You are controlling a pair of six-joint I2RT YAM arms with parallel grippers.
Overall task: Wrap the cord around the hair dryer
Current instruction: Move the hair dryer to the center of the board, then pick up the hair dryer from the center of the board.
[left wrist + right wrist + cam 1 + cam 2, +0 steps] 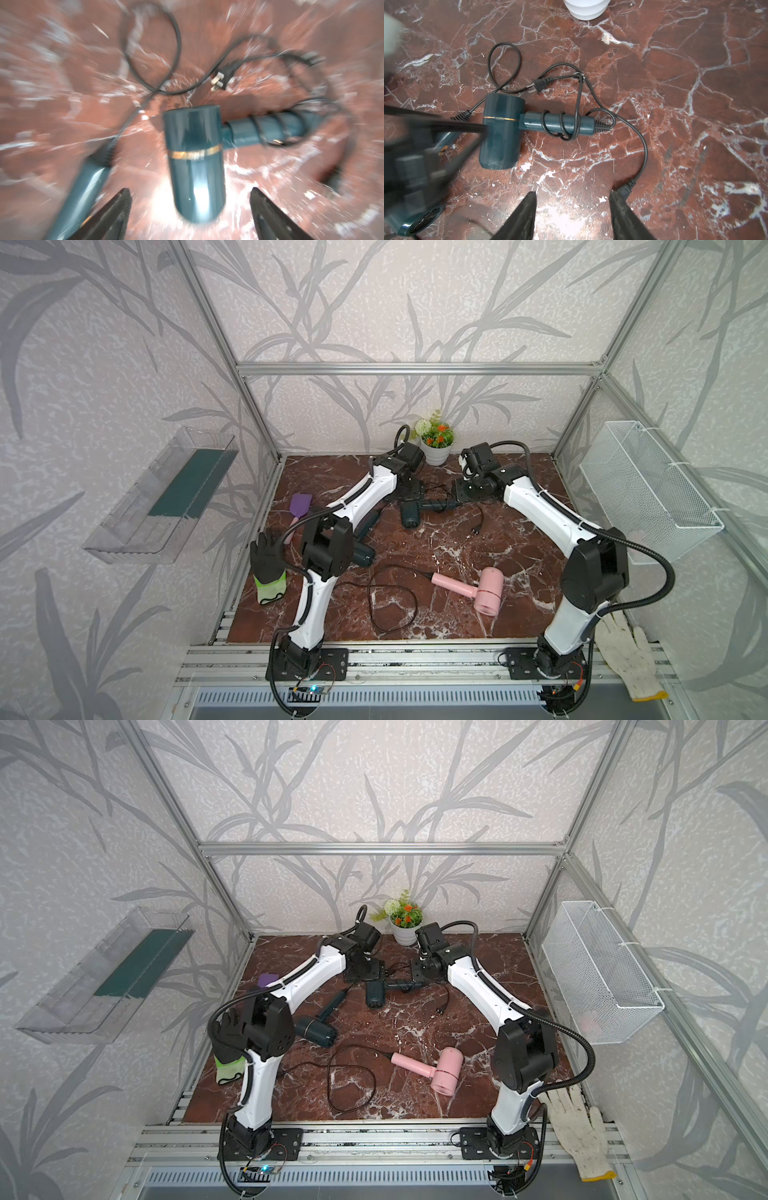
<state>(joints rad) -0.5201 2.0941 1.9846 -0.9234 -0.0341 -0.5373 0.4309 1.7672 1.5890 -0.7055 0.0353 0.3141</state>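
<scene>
A dark teal hair dryer lies at the back middle of the marble table. Its black cord winds a few turns around the handle; loose cord and a plug lie beside it. My left gripper is open, its fingers standing either side of the dryer's barrel without touching it; that view is blurred. My right gripper is open and empty, back from the handle, and a second plug lies on the table, clear of its fingers.
A second teal dryer lies under my left arm. A pink dryer and its looped cord lie in front. A flower pot stands at the back. A purple brush and a black glove lie at the left edge.
</scene>
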